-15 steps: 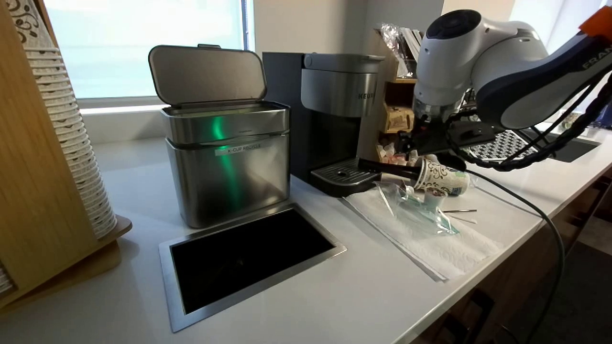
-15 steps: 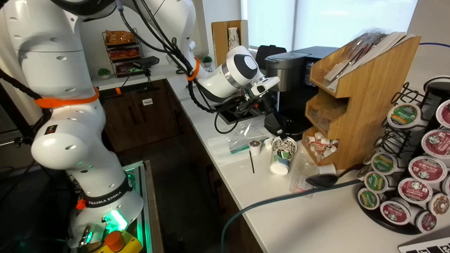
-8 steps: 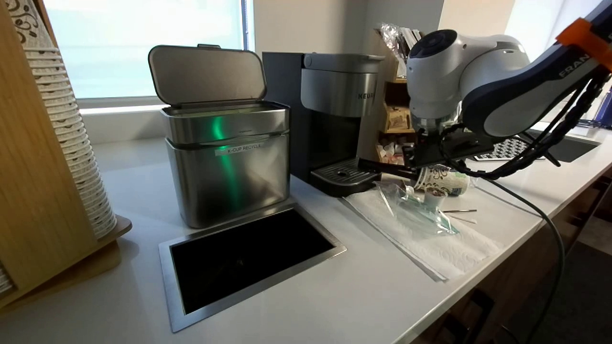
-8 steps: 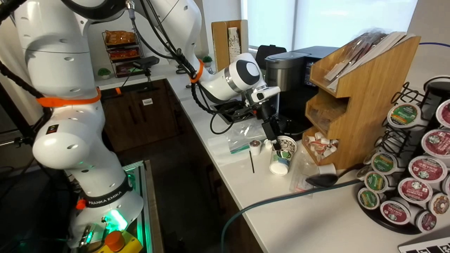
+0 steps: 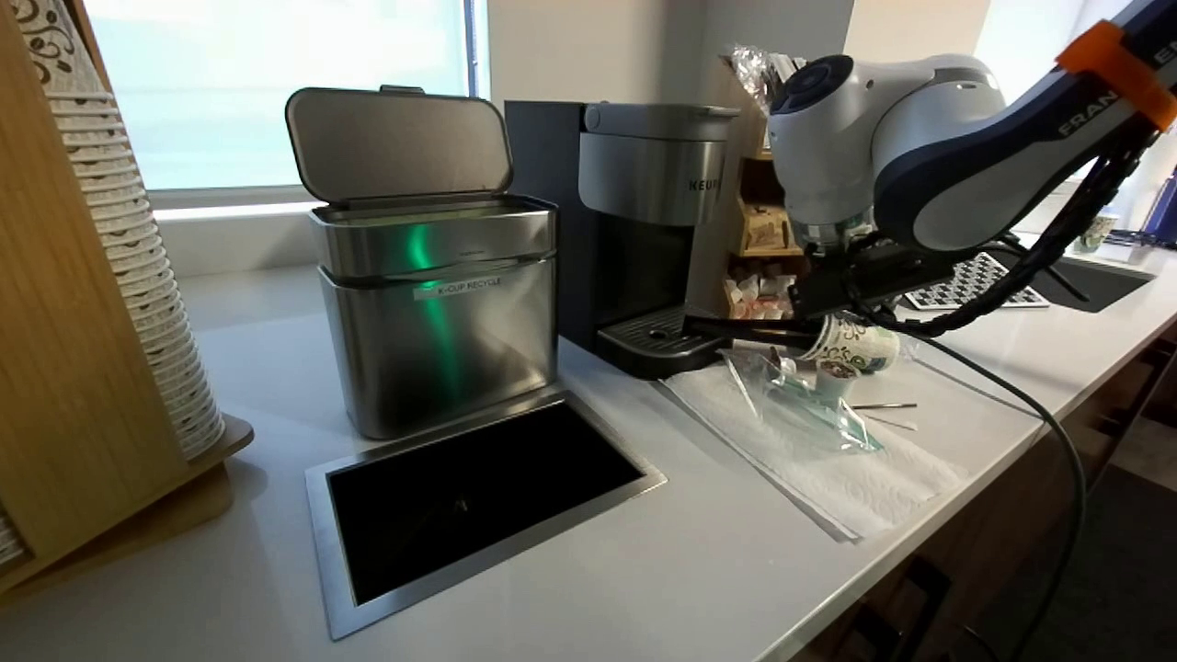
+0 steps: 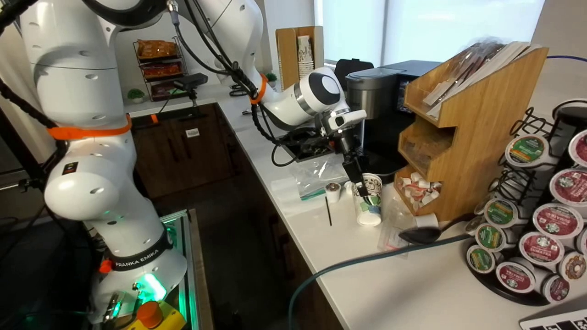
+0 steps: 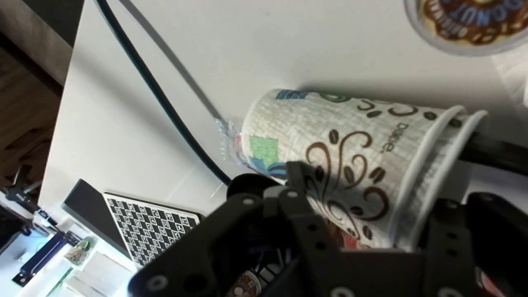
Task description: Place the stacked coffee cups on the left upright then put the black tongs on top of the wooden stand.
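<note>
White table [image 6: 394, 293]: its edge runs from 11 to 5 o'clock in an exterior view.
Robot arm [image 6: 293, 107]: based at 8 o'clock in an exterior view, extended over the table.
Wooden stand [image 6: 486, 156]: upright, shelves facing 9 o'clock in an exterior view.
Coffee maker [image 5: 644, 207]: upright, its tray at 6 o'clock.
Gripper [image 7: 371, 189]: enters the wrist view from 6 o'clock, jaws apart; one jaw overlaps the stacked cups [image 7: 350, 165] at 8 o'clock, the other is by the rims at 4; contact cannot be told.
Cups' place: on the table, nested, at 8 o'clock from the stand in an exterior view.
Cups' axis: tipped on their side; in the wrist view, mouth between 3 and 4, base between 9 and 10; in an exterior view, cups [image 6: 369, 213] mouth to 12, base to 6.
Black utensil [image 7: 500, 152]: one end hidden inside the mouth, shaft out between 3 and 4; whether tongs, cannot tell.
Coffee pod [image 6: 333, 192]: near the cups, between 9 and 10 in an exterior view.
</note>
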Available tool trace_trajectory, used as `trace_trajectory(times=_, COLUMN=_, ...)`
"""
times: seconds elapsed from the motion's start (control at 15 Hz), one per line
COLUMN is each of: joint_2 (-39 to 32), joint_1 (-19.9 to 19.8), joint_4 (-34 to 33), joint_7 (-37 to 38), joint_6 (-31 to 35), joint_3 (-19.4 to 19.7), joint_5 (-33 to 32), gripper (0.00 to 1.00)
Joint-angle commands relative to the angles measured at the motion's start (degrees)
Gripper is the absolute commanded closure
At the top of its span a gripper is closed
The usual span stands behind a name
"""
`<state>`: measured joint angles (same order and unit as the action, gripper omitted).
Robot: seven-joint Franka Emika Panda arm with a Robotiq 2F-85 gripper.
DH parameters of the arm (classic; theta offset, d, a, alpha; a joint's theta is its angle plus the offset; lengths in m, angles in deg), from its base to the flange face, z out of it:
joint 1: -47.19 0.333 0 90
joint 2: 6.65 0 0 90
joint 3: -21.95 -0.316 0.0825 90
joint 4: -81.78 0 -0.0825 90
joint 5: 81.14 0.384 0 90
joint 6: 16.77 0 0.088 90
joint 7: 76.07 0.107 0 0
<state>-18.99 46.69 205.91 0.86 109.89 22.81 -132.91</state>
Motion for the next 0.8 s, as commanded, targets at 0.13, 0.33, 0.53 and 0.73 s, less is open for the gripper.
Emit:
trace_trajectory(times=0.13, joint_2=6.1, joint_1=1.1, joint_4=2.6, joint_7=-2.8, joint_6=-0.2, joint_3=-0.2, joint_5=2.2, gripper=1.0)
trace_trajectory(times=0.33, joint_2=11.4, joint_1=0.1, joint_4=6.4, joint_7=-4.8, joint_6=2.6, joint_3=0.0, joint_5=7.2, gripper=0.99)
trace_trajectory(times=0.53, joint_2=18.1, joint_1=-1.1, joint_4=12.4, joint_7=-7.4, joint_6=4.7, joint_3=1.1, joint_5=13.9, gripper=0.99)
trace_trajectory(times=0.73, joint_2=24.0, joint_1=-2.9, joint_4=18.6, joint_7=-7.0, joint_6=7.3, joint_3=2.7, joint_5=20.1, gripper=0.99)
